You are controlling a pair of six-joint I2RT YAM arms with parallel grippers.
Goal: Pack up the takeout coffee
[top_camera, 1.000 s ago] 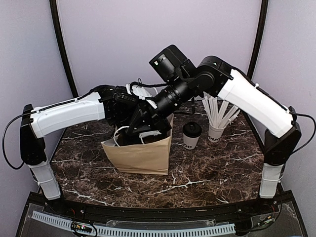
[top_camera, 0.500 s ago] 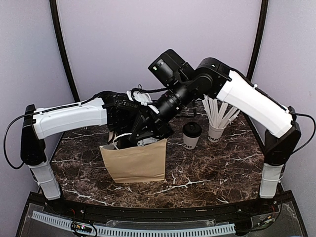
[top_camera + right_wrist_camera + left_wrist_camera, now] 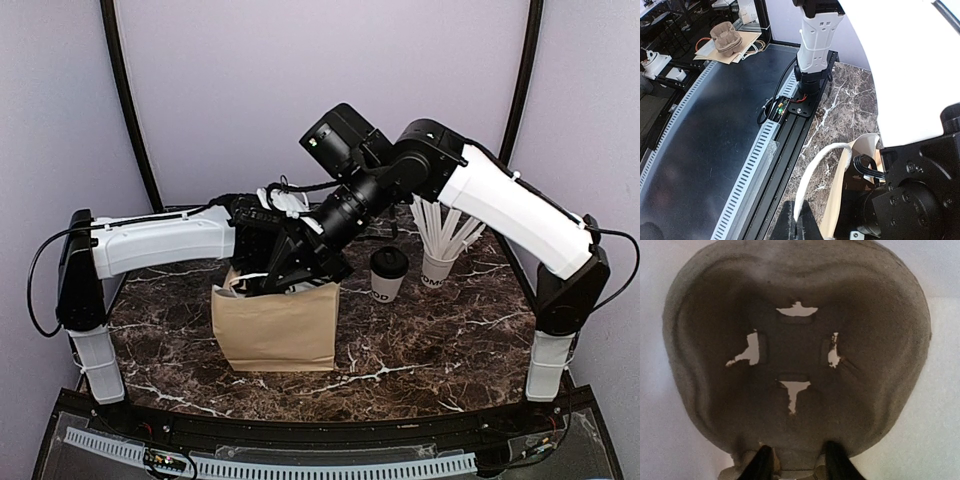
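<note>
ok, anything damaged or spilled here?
No spill: the white paper cup with black lid stands upright beside the brown paper bag. One oddity: the grey moulded-pulp cup tray in the left wrist view has ragged, uneven slot gaps; possibly torn.

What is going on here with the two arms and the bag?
The right gripper is shut on a white handle of the paper bag. The left gripper, near the bag's mouth, has the edge of a pulp cup carrier between its fingers; whether it grips is unclear. The coffee stands on the table right of the bag, not yet packed, beside a cup of straws.
</note>
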